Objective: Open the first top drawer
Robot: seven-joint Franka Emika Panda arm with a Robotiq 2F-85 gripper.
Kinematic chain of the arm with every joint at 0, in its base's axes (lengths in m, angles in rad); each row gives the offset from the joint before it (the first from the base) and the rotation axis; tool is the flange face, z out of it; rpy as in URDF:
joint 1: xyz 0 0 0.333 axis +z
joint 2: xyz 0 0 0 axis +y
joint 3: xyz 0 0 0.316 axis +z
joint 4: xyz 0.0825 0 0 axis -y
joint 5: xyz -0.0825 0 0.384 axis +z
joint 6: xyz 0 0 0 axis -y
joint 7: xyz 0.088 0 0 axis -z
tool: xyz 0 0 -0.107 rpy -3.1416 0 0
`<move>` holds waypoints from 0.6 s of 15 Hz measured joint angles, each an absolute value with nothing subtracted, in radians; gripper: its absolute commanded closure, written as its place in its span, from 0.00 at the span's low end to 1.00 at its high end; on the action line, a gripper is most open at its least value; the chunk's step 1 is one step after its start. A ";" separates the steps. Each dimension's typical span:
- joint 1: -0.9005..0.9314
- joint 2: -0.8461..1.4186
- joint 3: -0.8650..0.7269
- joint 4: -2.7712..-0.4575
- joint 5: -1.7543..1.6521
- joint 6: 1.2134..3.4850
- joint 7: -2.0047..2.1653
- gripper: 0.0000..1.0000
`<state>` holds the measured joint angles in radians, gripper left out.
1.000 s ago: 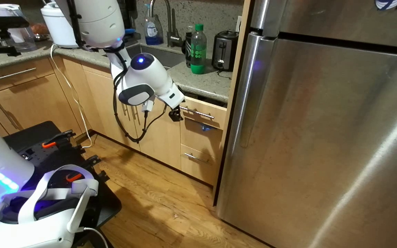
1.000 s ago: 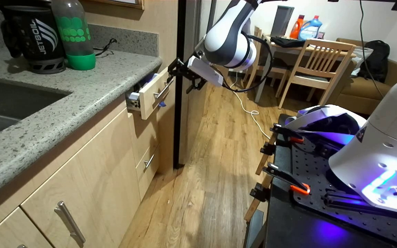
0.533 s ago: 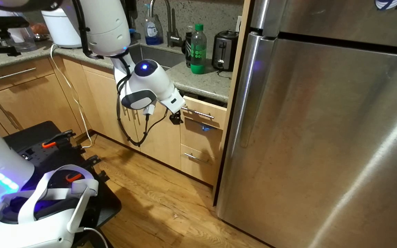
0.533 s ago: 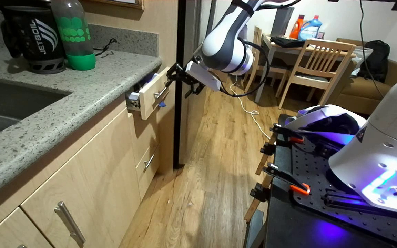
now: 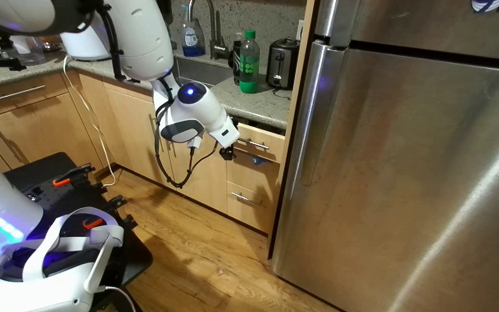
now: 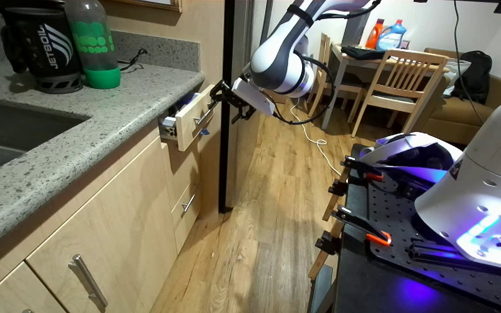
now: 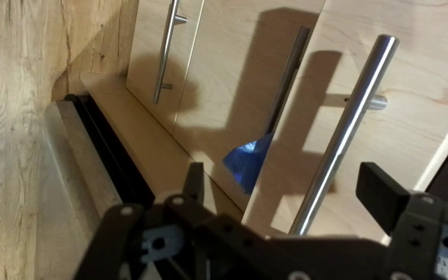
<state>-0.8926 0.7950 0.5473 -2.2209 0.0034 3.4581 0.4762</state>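
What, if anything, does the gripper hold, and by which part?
Nothing is held: the gripper is open, and the top drawer's handle shows between its jaws, ungripped.

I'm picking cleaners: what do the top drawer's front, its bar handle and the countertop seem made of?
Drawer front: pale wood or veneer, satin; grain lines show.
Bar handle: metal, likely brushed steel, by its silvery sheen.
Countertop: smooth, speckled grey, perhaps granite or stone composite.

Drawer (image 6: 186,131): shallow, light wood; uppermost, just below the counter (image 6: 146,95).
Opening: partly out, projecting beyond the counter's edge.
Front (image 5: 271,138): plain, upright, its top lower than the counter.
Handle (image 7: 344,132): straight metal bar, horizontal, standing off the front.
Contents (image 6: 188,99): white and blue-violet items behind the front; too little shows to identify.
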 measured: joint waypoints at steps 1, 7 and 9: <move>-0.894 0.806 0.547 -2.215 0.003 3.458 0.476 0.00; -0.894 0.854 0.548 -2.183 0.003 3.458 0.472 0.00; -0.894 0.858 0.548 -2.174 0.002 3.458 0.472 0.00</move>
<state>-0.8940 0.8582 0.5480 -2.1737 0.0024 3.4581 0.4715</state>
